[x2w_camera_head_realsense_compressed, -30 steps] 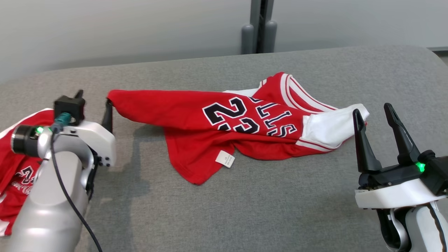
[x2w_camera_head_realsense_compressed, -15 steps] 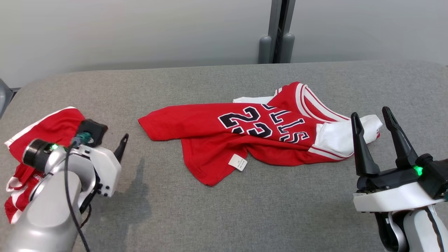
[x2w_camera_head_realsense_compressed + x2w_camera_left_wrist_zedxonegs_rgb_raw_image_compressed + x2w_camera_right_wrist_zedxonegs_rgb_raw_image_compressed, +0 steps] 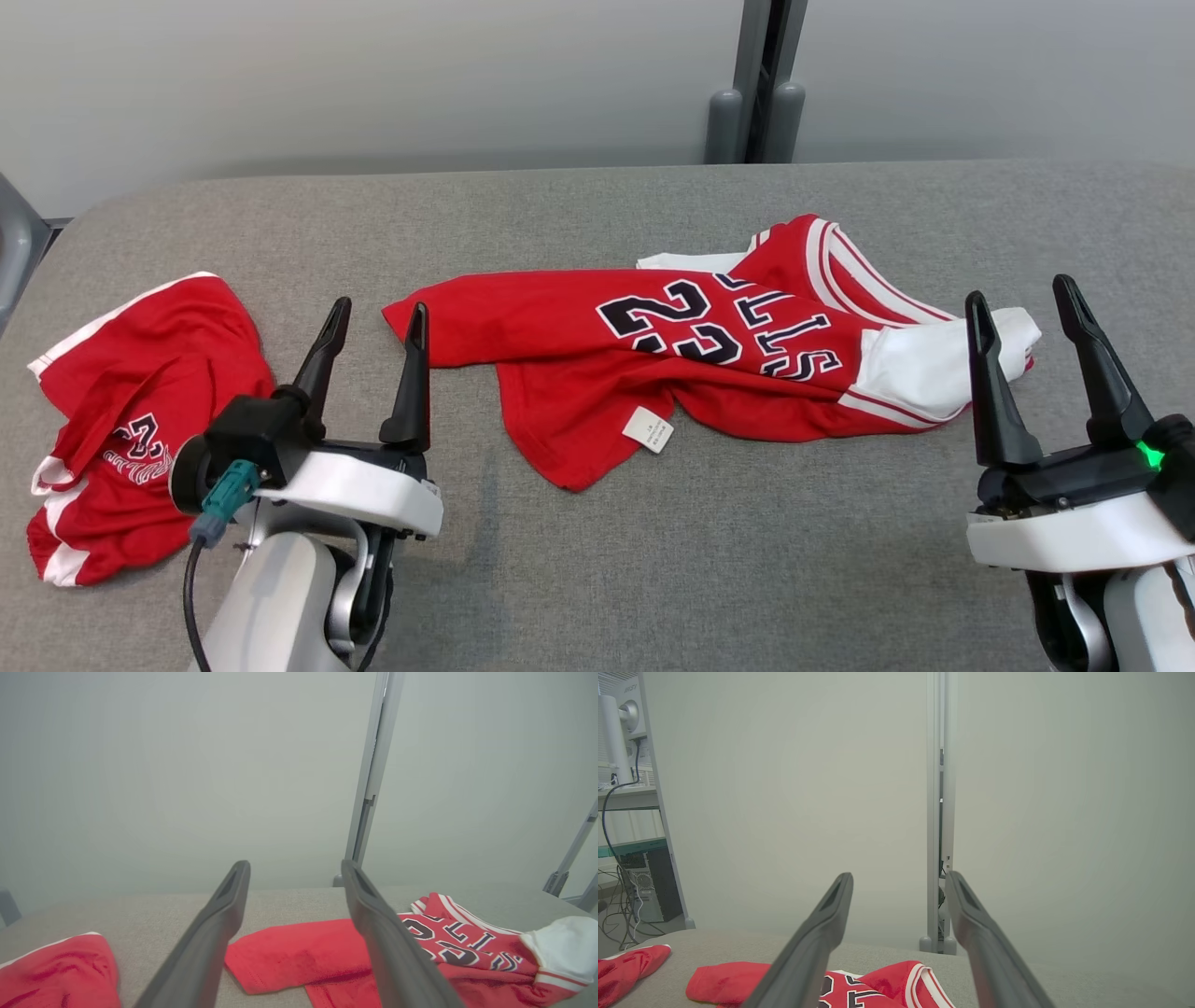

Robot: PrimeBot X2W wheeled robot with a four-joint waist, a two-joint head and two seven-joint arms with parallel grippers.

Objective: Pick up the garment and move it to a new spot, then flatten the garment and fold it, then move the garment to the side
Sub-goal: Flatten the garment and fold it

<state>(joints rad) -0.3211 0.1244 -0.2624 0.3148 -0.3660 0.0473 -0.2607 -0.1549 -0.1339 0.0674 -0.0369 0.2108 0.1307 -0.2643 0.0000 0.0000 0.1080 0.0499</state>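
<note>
The garment (image 3: 560, 327) is a red jersey with "23" in black and a white sleeve. It lies crumpled and partly spread in the middle of the grey table (image 3: 597, 560), and it also shows in the left wrist view (image 3: 289, 952) and the right wrist view (image 3: 724, 982). My left gripper (image 3: 380, 308) stands open and empty, fingers pointing level toward the wall, just left of the jersey's left corner and apart from it. My right gripper (image 3: 1019, 291) is open and empty in front of the white sleeve (image 3: 920, 364). Both grippers (image 3: 294, 864) (image 3: 899, 875) hover above the table.
A second red garment (image 3: 140, 411) lies bunched at the table's left end, also seen low in the left wrist view (image 3: 51, 975). A pale wall and a grey post (image 3: 756, 112) stand behind the table. Shelves with a computer (image 3: 626, 812) are off to one side.
The left gripper drew back from the jersey's left corner and turned its fingers toward the wall. The corner dropped onto the table. The head camera has shifted; the right gripper stayed put.
</note>
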